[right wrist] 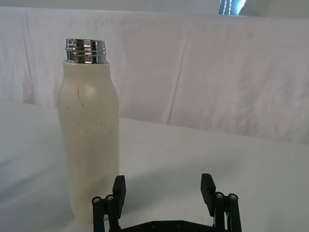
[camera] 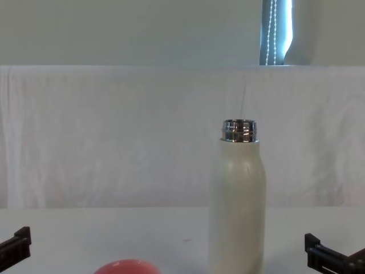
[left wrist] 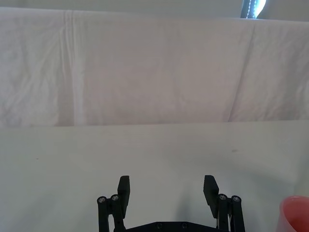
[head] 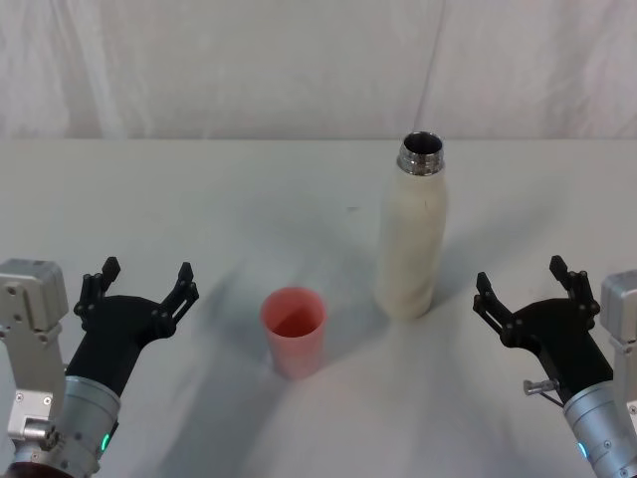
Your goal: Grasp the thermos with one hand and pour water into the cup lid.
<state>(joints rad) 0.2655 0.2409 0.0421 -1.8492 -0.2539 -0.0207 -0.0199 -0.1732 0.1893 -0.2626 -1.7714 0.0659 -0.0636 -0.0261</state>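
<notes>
On the table (head: 199, 199), upright thermos (head: 411, 239) beside cup lid (head: 294, 331); left gripper (head: 139, 289) and right gripper (head: 526, 289) jaws released.

Soft, even light; faint shadows on the table (head: 199, 199), slight haze.

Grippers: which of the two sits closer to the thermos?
The right gripper, open just right of the upright thermos. The left gripper, also open, waits beyond the cup lid.
</notes>
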